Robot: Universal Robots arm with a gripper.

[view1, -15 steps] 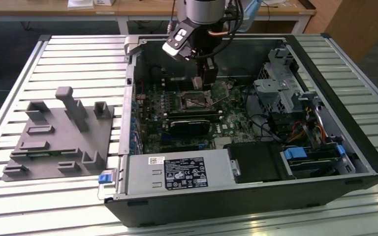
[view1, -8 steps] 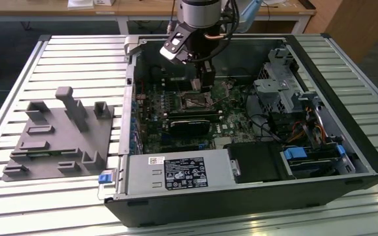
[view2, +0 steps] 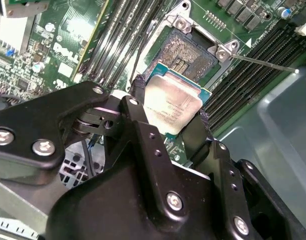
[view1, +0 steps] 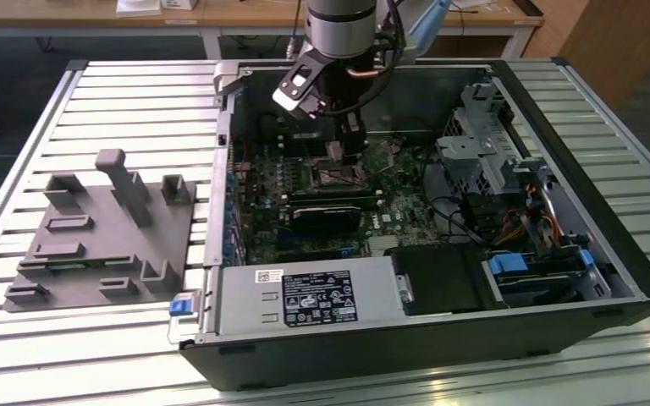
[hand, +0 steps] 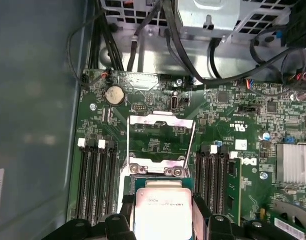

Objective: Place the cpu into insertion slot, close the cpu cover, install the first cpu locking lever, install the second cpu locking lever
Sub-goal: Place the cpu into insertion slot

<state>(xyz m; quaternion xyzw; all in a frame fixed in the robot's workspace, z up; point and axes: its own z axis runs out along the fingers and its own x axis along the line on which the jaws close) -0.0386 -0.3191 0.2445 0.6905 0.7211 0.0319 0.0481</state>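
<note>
**A:** From the exterior view, where's the arm?

**B:** It's reaching down into the open computer case. The gripper hangs just above the insertion slot on the green board. It's all dark on dark there, so I can't judge the jaws from that side. A grey fixture sits on the table towards the exterior view's left.

**A:** And the second wrist view?

**B:** That's clearer. The jaws are closed part-way, and the two black fingers pinch opposite edges of the cpu. It's held over the near edge of the slot, not seated, and the bare contacts show beyond it. A thin lever sticks out past the slot's corner.

**A:** First wrist view?

**B:** The same grip, with the chip's metal top facing up. The cpu cover is swung open beyond it, with memory slots on either side.
</note>
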